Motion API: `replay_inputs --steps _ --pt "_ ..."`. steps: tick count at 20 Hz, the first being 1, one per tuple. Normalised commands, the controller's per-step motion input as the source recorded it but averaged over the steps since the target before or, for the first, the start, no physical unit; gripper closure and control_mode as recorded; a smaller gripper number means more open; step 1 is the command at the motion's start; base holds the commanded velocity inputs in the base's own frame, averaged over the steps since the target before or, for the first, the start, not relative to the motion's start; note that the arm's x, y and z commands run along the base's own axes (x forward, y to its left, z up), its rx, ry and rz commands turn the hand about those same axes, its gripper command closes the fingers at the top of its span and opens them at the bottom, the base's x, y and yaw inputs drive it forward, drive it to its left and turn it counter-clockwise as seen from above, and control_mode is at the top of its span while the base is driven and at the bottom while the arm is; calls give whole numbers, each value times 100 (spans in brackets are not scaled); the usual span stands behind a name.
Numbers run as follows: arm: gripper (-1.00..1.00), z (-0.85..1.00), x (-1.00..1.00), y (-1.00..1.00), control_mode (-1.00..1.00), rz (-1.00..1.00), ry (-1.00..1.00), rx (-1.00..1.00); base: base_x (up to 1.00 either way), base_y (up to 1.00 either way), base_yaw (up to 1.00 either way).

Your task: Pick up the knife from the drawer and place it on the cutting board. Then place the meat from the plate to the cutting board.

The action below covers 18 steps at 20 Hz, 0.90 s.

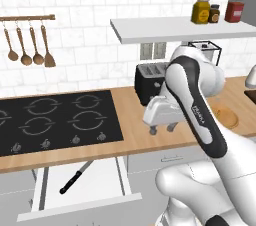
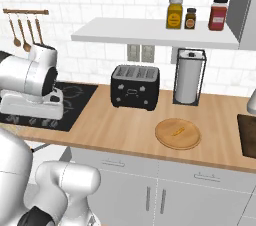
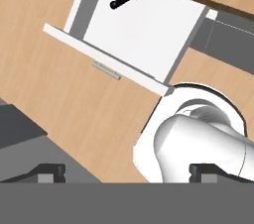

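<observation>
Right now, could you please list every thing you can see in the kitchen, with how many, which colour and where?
knife: one, black handle, in the open drawer
drawer: one, white, pulled out under the stove
stove: one, black, on the counter's left
toaster: one, black, on the counter by the wall
plate: one, light tan, on the counter right of the toaster
meat: one, orange-yellow, on the plate
cutting board: one, dark brown, at the counter's far right
paper towel roll: one, white, in a black wire stand
jars: three, yellow, brown, red, on the shelf
spoons and spatula: four, brown, hanging on a rail
pincer: one, white, open, above the counter's front edge
</observation>
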Motion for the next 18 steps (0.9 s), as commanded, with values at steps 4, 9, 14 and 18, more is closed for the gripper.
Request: replay_inputs --steps 4,9,14,18 --pt "-100 -25 -26 3 -100 -7 3 0 0 0 0" --pt "-100 -39 -5 44 -100 -4 7 -8 0 0 0" --pt "-100 -11 7 65 -100 -6 24 -14 0 0 0" --pt "-100 -9 18 51 -100 -7 33 -9 0 0 0"
